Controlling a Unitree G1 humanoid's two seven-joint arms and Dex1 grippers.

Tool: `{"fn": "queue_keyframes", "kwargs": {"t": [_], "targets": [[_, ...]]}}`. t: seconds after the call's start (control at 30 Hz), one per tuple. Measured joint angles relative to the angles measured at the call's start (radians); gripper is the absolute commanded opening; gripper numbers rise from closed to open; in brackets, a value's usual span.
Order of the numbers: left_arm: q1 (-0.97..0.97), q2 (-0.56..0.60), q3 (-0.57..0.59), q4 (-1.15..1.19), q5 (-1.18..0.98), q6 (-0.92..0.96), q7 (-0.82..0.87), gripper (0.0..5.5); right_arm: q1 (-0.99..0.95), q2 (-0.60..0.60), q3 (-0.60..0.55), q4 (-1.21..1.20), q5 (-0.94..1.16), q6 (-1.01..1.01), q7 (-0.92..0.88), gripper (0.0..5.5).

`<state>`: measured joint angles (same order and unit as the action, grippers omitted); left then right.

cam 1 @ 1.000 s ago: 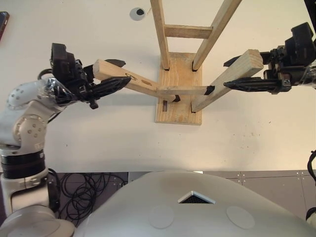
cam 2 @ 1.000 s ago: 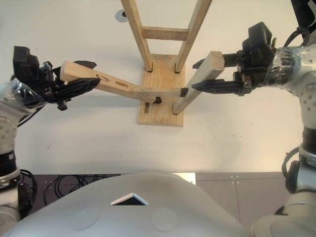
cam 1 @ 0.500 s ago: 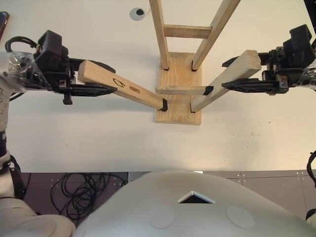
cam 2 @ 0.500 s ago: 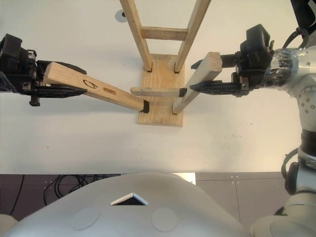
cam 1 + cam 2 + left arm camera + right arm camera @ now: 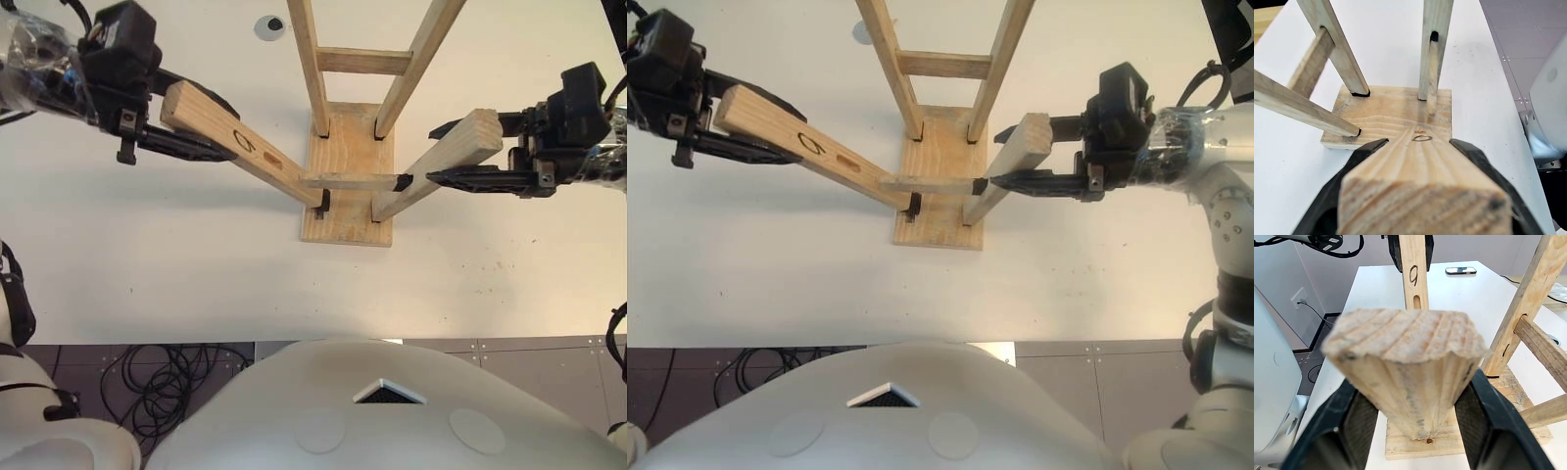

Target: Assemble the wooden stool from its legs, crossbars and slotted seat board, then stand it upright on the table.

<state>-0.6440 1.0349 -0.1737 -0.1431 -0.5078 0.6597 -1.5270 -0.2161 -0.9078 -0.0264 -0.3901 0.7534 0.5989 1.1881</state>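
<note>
Table (image 5: 147, 255): white; it takes up most of your head view, with the stool parts at centre.
Rear legs (image 5: 312, 59): two stand in the seat board's far slots and run off the top of the frame, joined by a rear crossbar (image 5: 358, 61).
Seat board (image 5: 348, 223): it lies flat on the table at centre, with the slotted face up.
Left leg (image 5: 265, 159): it slants from the upper left down to the board's near-left slot. Whether it is seated there, you cannot tell.
Right leg (image 5: 446, 160): it slants from the right of the frame down to the near-right slot.
Left gripper (image 5: 225, 132): at upper left, your fingers are clamped on the left leg's upper end.
Right gripper (image 5: 431, 154): at right of centre, your fingers are closed around the right leg's upper end.
Front crossbar (image 5: 348, 181): one end sits in the right leg. The other reaches the left leg, below that leg's open mortise (image 5: 272, 162).
</note>
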Motion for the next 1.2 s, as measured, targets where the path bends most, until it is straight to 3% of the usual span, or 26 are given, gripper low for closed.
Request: {"fn": "queue_keyframes", "kwargs": {"t": [0.67,1.2], "targets": [[-0.163,0.060,-0.130,-0.061,0.098,0.076,-0.071,2.01,0.018,0.035,0.009,-0.024,0.003,-0.008,-0.040,2.06],[-0.143,0.065,-0.132,-0.112,0.110,0.070,-0.054,2.01,0.012,0.036,0.028,-0.012,0.001,-0.020,-0.045,2.06]]}}
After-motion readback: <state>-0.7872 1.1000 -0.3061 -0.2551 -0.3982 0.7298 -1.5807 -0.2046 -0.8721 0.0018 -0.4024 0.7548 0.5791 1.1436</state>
